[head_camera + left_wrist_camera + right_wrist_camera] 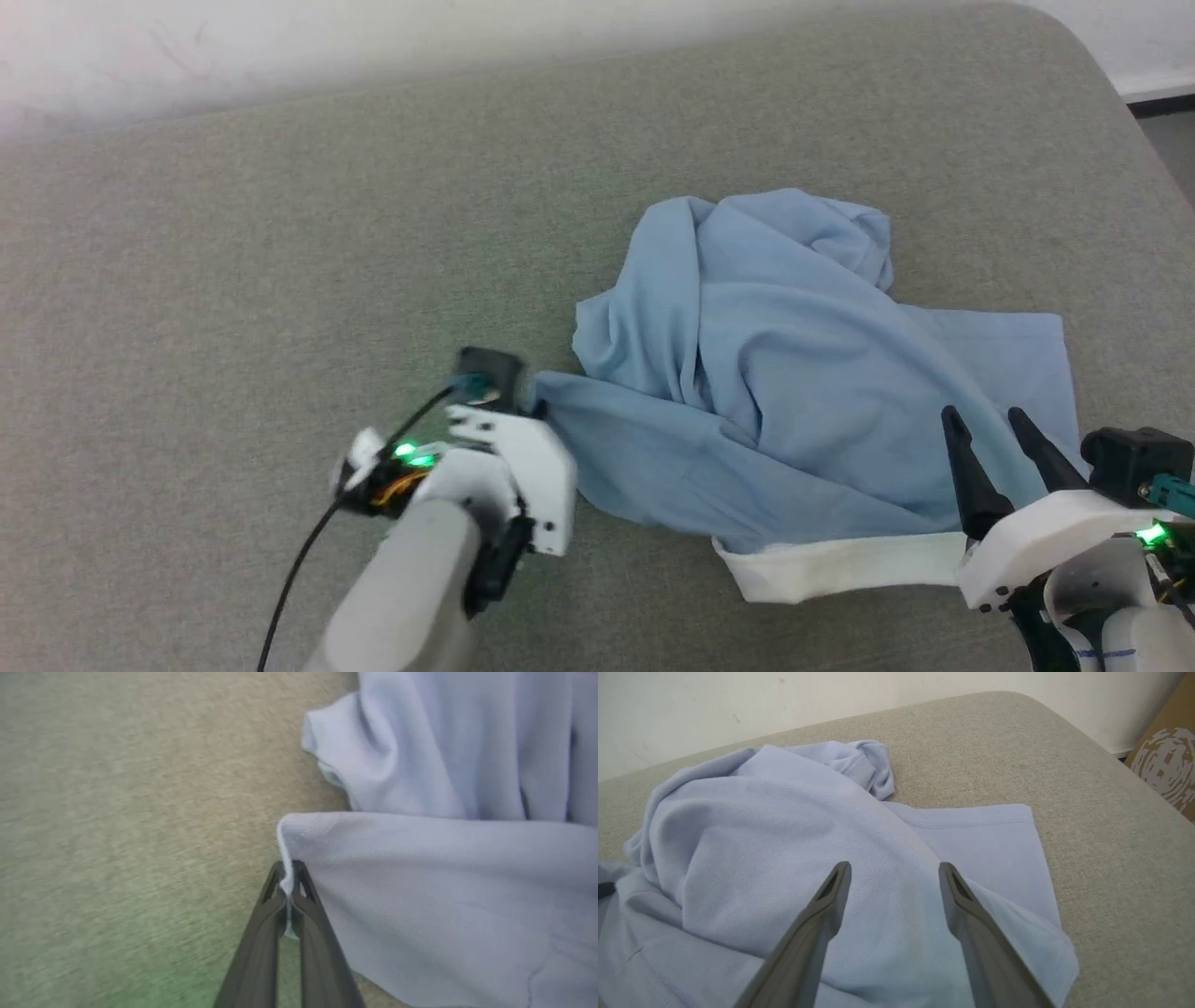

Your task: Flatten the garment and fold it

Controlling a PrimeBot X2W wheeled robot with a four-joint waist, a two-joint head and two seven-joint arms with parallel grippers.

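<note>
The garment point(794, 373) is a light blue shirt lying crumpled on the grey cushion, its white collar point(840, 567) at the near edge. In the left wrist view my left gripper point(289, 882) is shut on a corner of the garment point(444, 896), the hem pinched between its tips. In the head view that gripper point(537, 406) sits at the garment's left corner, its fingers mostly hidden under the wrist. My right gripper point(985, 420) stands open above the garment's right part, nothing between its fingers point(831, 896). The garment point(784, 849) bulges in folds ahead of it.
The grey upholstered surface point(280, 233) stretches wide to the left and behind the garment. Its rounded right edge point(1148, 149) drops to the floor by a white wall. A brown cardboard box point(1167, 760) stands off the right side.
</note>
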